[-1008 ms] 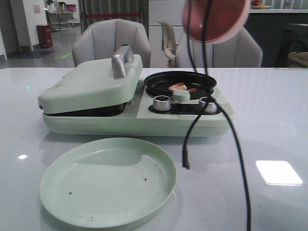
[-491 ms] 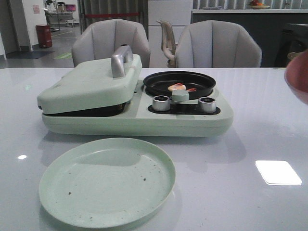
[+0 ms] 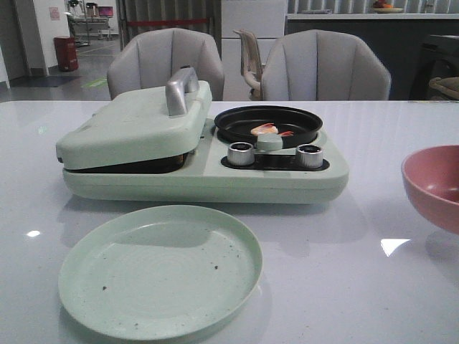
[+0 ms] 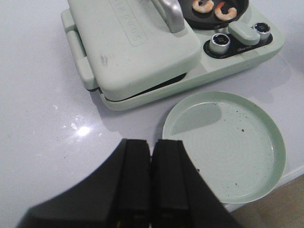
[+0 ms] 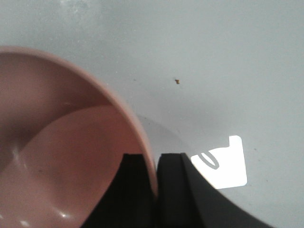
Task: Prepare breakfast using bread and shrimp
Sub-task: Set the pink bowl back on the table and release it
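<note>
The pink bowl point(image 5: 61, 161) is pinched at its rim by the right gripper point(image 5: 153, 178) near the table's right edge — it should be set down level. Two shrimp point(image 4: 214, 8) lie in the black pan point(image 3: 269, 123) (bread unseen); the left gripper point(image 4: 152, 175) hangs closed, empty.

The only lettering in view is a raised brand word inside a rounded rectangular frame moulded into the pale green lid point(image 4: 133, 45) of the breakfast maker point(image 3: 204, 154), seen in the left wrist view. It runs at an angle and upside down to that camera, pale on pale, and its letters cannot be made out with any certainty. Small white marks sit on the dark control panel point(image 4: 240, 43) by the two silver knobs, too small to read. Nothing else carries readable text, numbers or signs.
</note>
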Tool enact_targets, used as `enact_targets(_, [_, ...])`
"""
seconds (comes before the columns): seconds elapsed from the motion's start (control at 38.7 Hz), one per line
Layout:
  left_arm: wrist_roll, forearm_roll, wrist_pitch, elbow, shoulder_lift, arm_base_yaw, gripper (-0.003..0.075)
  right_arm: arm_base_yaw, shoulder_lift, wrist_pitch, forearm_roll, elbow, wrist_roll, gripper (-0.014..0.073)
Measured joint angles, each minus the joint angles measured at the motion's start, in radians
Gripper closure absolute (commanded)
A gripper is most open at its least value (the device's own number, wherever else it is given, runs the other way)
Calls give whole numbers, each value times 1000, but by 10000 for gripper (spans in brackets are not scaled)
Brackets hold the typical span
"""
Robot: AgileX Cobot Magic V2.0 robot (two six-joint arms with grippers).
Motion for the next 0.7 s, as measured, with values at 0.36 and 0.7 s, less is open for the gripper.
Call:
enact_targets(0.36, [0, 0, 0, 0, 0, 0, 619, 0, 64, -40, 15, 0, -16, 224])
enact_targets(0.7, [0, 0, 0, 0, 0, 0, 619, 25, -36, -25, 2, -44, -57, 150])
